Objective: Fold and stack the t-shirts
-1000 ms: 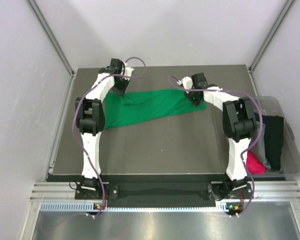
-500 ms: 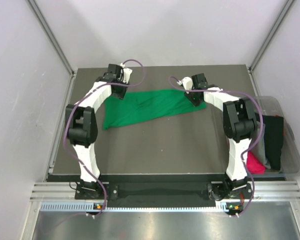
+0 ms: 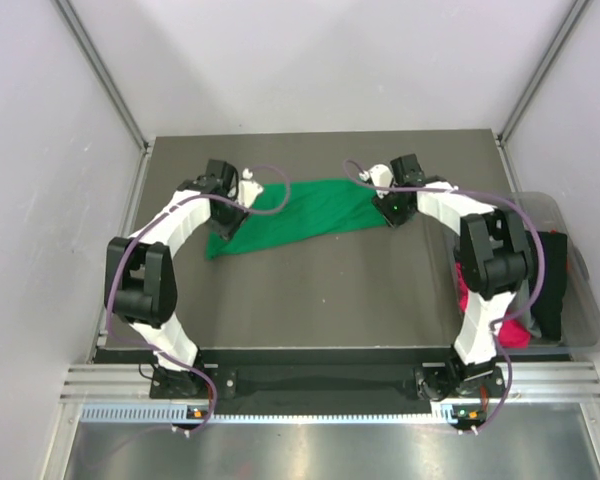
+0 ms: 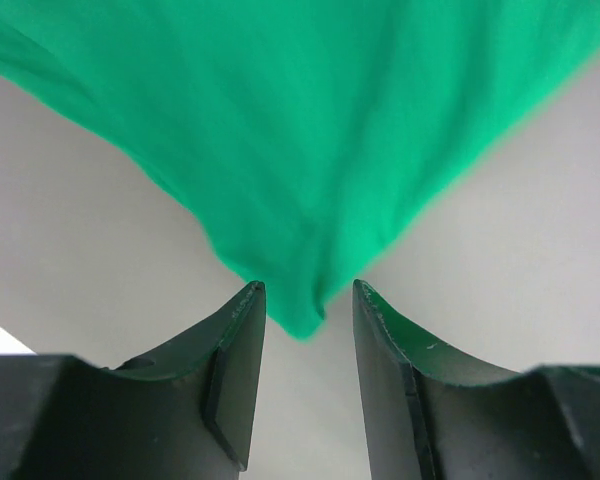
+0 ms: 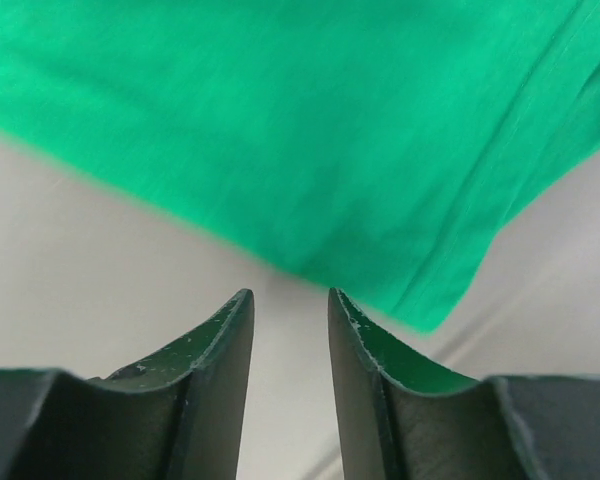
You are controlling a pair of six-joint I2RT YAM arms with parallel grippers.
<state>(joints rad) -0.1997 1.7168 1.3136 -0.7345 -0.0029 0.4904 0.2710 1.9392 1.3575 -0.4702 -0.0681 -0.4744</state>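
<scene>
One bright green t-shirt (image 3: 305, 212) lies crumpled in a long band across the far half of the table. My left gripper (image 3: 243, 198) is at its left end; in the left wrist view the jaws (image 4: 305, 290) stand open with a tip of the green fabric (image 4: 300, 315) lying on the table below the fingertips, not pinched. My right gripper (image 3: 391, 207) is at the shirt's right end; in the right wrist view it (image 5: 288, 295) is open and empty, and the shirt's edge (image 5: 330, 150) lies just beyond the fingertips.
A clear plastic bin (image 3: 583, 300) stands off the table's right edge, holding a black shirt (image 3: 550, 285) and a magenta-pink one (image 3: 510, 330). The table (image 3: 330, 300) is dark grey, with white walls and metal posts around it.
My left arm has swung toward the near left and its gripper now sits higher over the shirt's left end. The shirt's left part is partly hidden by the gripper. The right gripper has shifted slightly.
</scene>
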